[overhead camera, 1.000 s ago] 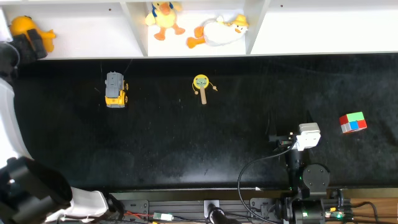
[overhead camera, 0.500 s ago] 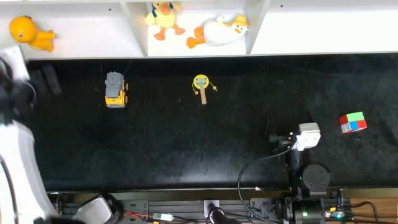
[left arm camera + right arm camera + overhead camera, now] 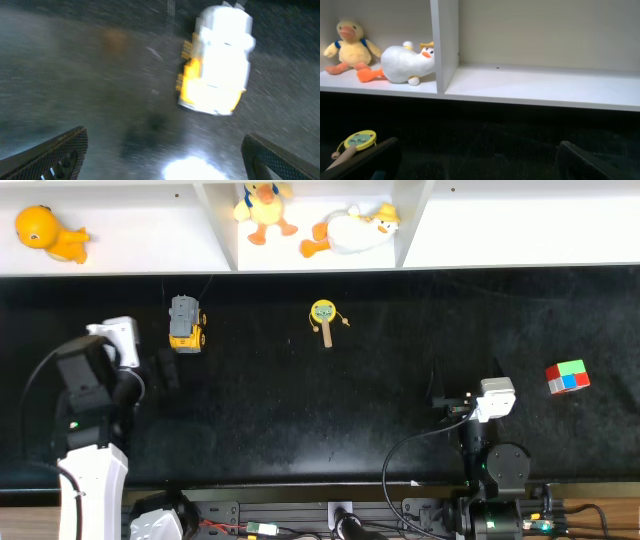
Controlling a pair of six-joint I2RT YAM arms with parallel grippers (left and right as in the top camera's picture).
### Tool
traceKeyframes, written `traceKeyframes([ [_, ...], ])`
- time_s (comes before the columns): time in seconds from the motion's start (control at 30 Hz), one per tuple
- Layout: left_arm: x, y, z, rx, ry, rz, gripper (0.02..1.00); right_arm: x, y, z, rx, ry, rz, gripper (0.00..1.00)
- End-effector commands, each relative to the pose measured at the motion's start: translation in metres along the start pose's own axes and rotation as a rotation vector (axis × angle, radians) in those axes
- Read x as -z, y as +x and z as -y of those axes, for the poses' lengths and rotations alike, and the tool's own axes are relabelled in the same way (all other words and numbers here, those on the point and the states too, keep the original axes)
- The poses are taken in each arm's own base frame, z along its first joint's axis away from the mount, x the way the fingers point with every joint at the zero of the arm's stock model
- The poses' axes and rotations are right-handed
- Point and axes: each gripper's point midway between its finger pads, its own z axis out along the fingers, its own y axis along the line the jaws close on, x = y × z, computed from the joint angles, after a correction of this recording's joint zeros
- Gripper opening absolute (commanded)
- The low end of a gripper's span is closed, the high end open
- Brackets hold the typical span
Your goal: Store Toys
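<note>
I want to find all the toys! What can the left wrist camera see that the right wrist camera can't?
Left wrist view, not the right: the yellow and grey toy truck, on the table ahead of the open left gripper.
Right wrist view, not the left: the white shelf holding a yellow duck and a white duck, a little rattle drum on the table, and the open right gripper.
Both: the black table top.

**Dark worktop, white shelving at the back**

A black surface [image 3: 320,400] runs wide, glossy and speckled, and a bright glare patch [image 3: 195,167] shines on it. Along its far edge stands a white shelf [image 3: 500,240]. Upright dividers [image 3: 445,45] split it into compartments, and its pale back wall [image 3: 545,30] is evenly lit.
</note>
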Motion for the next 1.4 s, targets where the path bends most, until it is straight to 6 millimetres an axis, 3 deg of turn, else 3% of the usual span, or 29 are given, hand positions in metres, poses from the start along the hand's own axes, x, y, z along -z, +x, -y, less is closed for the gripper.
traceKeyframes([
  [0.03,-0.013,-0.001,0.027,-0.016,0.069,-0.008,0.998,0.0,0.003,0.0,-0.004,0.003,0.002,0.996],
  [0.2,-0.035,-0.009,0.04,-0.002,0.111,0.0,0.998,0.0,0.003,0.0,-0.004,0.003,0.002,0.996],
  [0.37,-0.057,-0.004,0.051,-0.004,0.169,-0.034,0.998,0.0,0.003,0.0,-0.004,0.003,0.002,0.996],
  [0.77,-0.086,-0.003,0.051,-0.038,0.157,-0.064,0.996,0.0,0.003,0.0,-0.004,0.003,0.002,0.996],
  [1.27,-0.091,-0.02,0.047,-0.147,0.057,-0.022,0.998,0.0,0.003,0.0,-0.004,0.003,0.002,0.996],
  [1.33,-0.091,-0.02,0.046,-0.147,0.053,-0.022,0.934,0.0,0.003,0.0,-0.004,0.003,0.002,0.996],
  [1.37,-0.091,-0.02,0.046,-0.156,0.054,-0.02,0.853,0.0,0.003,0.0,-0.004,0.003,0.002,0.993],
  [1.4,-0.091,-0.02,0.046,-0.159,0.054,-0.018,0.713,0.0,0.003,0.0,-0.004,0.003,0.002,0.996],
])
